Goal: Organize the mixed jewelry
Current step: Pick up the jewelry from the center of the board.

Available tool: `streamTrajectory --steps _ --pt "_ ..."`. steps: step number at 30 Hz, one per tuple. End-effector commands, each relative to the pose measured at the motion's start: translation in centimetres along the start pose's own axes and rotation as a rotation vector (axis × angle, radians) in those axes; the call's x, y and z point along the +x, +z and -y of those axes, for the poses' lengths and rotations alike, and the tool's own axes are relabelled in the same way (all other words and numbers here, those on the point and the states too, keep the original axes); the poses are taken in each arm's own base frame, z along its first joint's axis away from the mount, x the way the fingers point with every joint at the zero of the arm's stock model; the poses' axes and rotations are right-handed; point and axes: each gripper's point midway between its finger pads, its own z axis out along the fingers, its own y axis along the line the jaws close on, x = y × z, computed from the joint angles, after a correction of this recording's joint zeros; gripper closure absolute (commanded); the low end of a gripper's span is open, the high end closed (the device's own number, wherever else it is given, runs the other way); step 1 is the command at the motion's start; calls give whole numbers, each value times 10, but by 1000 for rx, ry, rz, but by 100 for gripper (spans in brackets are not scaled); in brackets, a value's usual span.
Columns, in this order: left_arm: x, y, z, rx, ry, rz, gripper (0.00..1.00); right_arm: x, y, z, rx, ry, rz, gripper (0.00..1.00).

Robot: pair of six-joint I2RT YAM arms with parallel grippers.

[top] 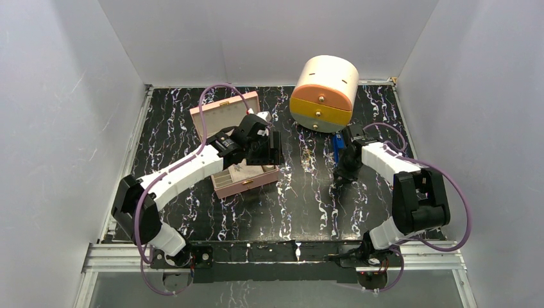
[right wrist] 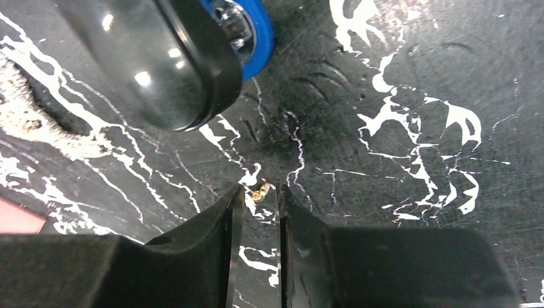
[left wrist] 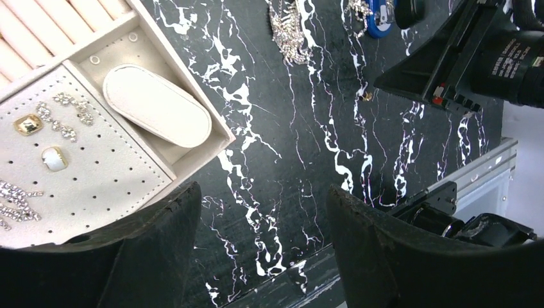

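Of the mixed jewelry, a tiny gold piece (right wrist: 261,190) lies on the black marbled table right at the tips of my right gripper (right wrist: 260,187). Its jaws are narrowed to a small gap around the piece without pinching it. A silvery chain pile (left wrist: 289,29) lies on the table farther off. Two gold rings (left wrist: 29,124) and sparkly earrings (left wrist: 64,115) rest on the perforated pad of the open pink box (top: 247,181). My left gripper (left wrist: 263,199) hovers open and empty beside the box's corner, above bare table.
A round cream, orange and yellow drawer case (top: 324,93) stands at the back. A blue elongated object (top: 338,146) lies just beyond my right gripper (top: 342,172). A white oval cushion (left wrist: 157,106) fills one box compartment. White walls enclose the table.
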Motion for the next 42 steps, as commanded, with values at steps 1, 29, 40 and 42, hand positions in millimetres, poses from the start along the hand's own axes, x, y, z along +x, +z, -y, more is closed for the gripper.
streamTrajectory --steps 1,29,40,42 --pt "-25 -9 10 3 -12 93 32 -7 3 7 49 30 34 65" --pt "-13 -2 -3 -8 62 80 33 18 15 6 57 135 -39 71" --pt "-7 13 15 78 97 11 34 25 15 -8 -1 121 -55 87" --pt "-4 19 23 118 102 -10 34 26 13 -16 -41 114 -53 87"
